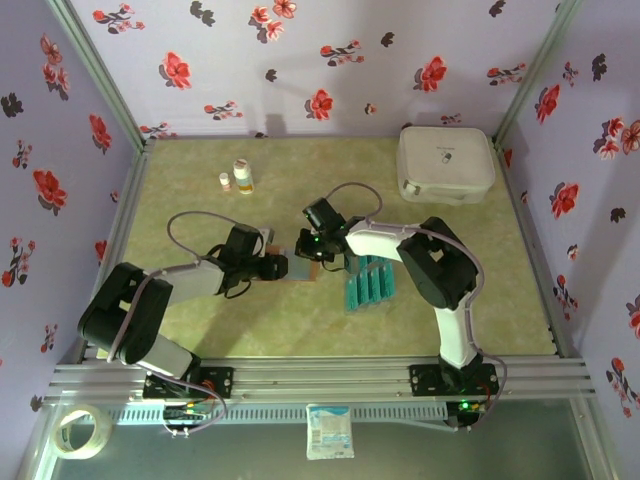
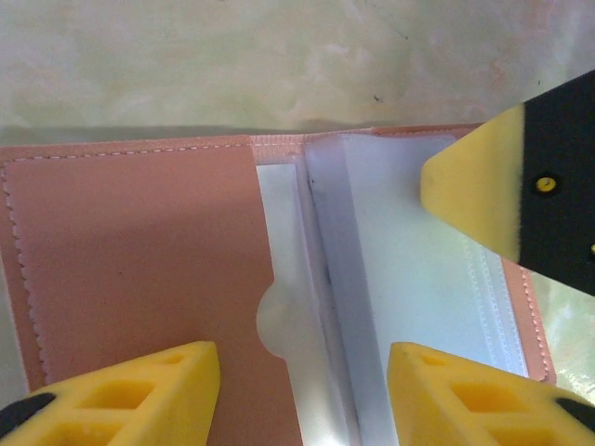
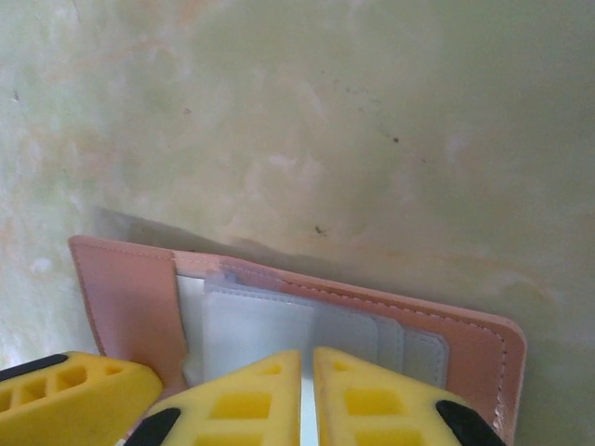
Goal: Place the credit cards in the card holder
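Here, the left end effector [image 2: 302, 372] stands wide astride the open card holder [image 2: 139, 251]; the right end effector [image 3: 307, 372] is pinched narrow over its pockets.

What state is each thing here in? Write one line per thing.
card holder: open, lying flat.
credit cards: lying in a row, outside the holder.
white case: closed.
two bottles: upright, capped.
left fingers: open, over the holder.
right fingers: shut, at the holder's inside pockets.

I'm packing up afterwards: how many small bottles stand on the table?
2. A taller bottle stands near the far edge of the table, left of centre; a shorter bottle stands just left of it. None looks hidden.
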Motion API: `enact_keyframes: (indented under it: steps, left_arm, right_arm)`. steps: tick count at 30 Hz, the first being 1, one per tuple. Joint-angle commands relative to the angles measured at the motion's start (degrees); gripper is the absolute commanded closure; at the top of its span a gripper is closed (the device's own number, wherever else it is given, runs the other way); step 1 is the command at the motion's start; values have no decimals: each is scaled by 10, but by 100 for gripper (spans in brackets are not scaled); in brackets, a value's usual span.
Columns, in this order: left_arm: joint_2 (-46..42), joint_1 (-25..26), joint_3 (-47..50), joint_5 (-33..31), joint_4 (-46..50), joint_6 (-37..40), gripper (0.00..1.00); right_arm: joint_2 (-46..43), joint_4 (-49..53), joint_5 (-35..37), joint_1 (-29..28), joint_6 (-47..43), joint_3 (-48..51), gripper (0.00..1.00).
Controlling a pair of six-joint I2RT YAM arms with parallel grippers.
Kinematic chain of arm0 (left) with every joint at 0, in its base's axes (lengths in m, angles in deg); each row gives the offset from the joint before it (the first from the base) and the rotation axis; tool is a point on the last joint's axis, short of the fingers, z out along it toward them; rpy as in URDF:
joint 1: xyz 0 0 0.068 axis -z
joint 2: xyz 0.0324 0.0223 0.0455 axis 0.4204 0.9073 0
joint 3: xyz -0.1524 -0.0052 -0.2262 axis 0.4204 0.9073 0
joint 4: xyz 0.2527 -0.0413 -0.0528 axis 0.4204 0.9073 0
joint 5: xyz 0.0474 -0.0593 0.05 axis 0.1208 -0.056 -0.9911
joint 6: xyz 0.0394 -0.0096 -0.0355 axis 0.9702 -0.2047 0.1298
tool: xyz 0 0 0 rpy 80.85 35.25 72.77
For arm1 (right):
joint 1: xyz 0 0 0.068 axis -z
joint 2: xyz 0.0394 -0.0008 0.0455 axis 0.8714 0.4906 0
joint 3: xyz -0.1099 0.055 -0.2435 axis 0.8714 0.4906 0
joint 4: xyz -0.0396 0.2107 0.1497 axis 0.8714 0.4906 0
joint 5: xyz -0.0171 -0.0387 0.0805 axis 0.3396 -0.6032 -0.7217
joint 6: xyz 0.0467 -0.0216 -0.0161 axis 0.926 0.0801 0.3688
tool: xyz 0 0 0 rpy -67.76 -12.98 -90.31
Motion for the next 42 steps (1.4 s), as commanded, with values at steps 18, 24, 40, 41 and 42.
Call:
enact_keyframes:
  steps: [18, 24, 40, 41, 42]
  left_arm:
    - [38, 3, 1, -25, 51, 26, 48]
    - [74, 11, -17, -47, 78, 33, 53]
    - [105, 27, -23, -71, 85, 26, 56]
    - [105, 26, -23, -71, 85, 25, 56]
    - [106, 27, -22, -71, 84, 25, 56]
  right_arm:
    - [38, -41, -38, -8, 30, -7, 93]
    - [35, -43, -41, -8, 32, -10, 89]
    - [-34, -26, -23, 23, 24, 2, 61]
    - [-35, -27, -22, 24, 24, 5, 60]
    - [-36, -27, -22, 24, 24, 7, 60]
